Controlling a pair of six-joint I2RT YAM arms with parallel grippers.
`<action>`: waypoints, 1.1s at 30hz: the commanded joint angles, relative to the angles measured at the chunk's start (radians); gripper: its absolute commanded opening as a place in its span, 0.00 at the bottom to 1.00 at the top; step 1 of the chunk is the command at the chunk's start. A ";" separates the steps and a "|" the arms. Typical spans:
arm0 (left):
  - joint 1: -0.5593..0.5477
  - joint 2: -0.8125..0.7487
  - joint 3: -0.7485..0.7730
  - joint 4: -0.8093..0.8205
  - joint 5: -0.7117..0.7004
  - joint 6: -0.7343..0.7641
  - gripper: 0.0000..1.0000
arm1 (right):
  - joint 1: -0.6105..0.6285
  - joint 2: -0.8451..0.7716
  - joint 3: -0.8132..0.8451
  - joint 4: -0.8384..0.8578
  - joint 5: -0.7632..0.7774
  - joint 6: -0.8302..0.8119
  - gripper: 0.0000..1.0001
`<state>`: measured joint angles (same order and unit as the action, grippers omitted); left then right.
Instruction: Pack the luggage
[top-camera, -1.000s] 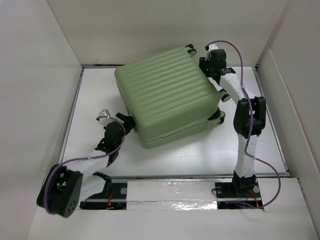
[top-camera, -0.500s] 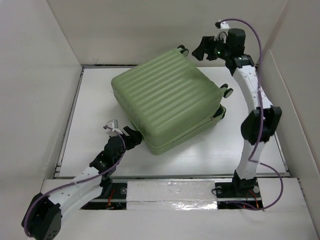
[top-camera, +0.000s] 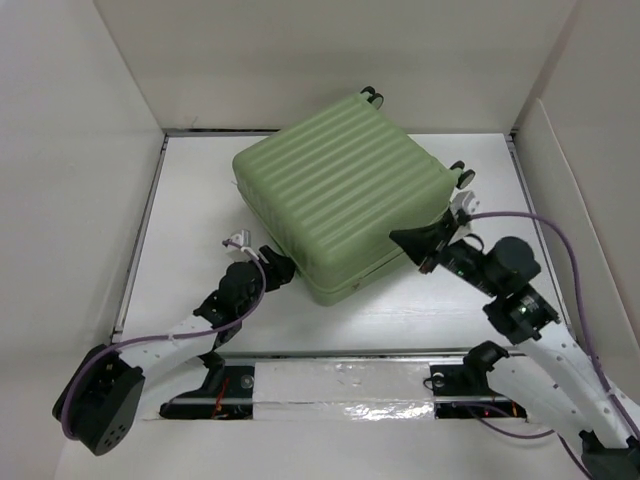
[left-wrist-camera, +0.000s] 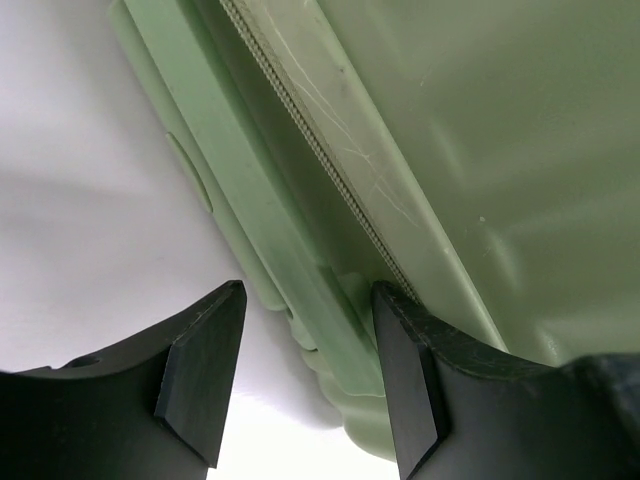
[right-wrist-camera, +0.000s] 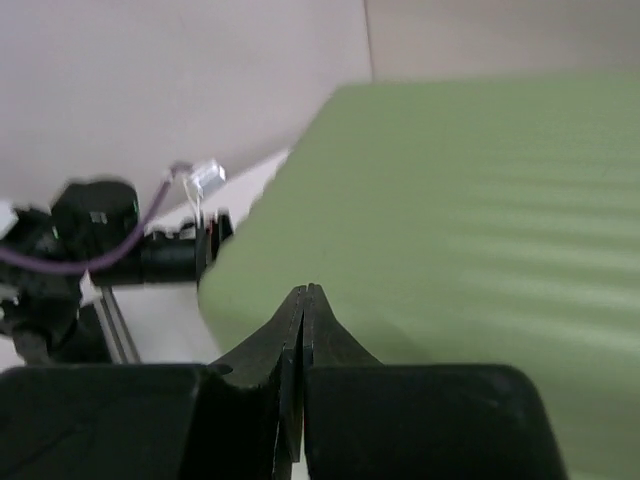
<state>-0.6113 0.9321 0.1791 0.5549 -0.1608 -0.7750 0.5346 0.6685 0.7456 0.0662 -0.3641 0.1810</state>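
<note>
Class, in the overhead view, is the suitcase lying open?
No, the suitcase lies closed, with only its ribbed green outer shell showing.

No legible txt anywhere.

luggage (top-camera: 340, 190): light green, ribbed with parallel ridges (a paler zipper band runs along the seam)
wheels (top-camera: 372, 95): black
left gripper (top-camera: 284, 266): black
right gripper (right-wrist-camera: 303, 300): black
cables (right-wrist-camera: 60, 264): purple
table (top-camera: 190, 200): white
</note>
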 joint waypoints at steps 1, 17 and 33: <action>-0.028 0.092 0.080 0.172 0.109 -0.013 0.50 | 0.089 -0.027 -0.193 -0.058 0.175 0.026 0.01; -0.094 0.231 0.158 0.211 0.029 -0.009 0.53 | 0.275 0.074 -0.427 0.165 0.634 0.100 0.51; 0.356 -0.014 0.189 0.080 -0.148 -0.059 0.78 | 0.101 -0.014 -0.336 -0.150 0.817 0.219 0.24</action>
<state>-0.3134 0.8513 0.3096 0.5423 -0.3214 -0.7586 0.6689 0.6266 0.3721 -0.0380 0.3721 0.3443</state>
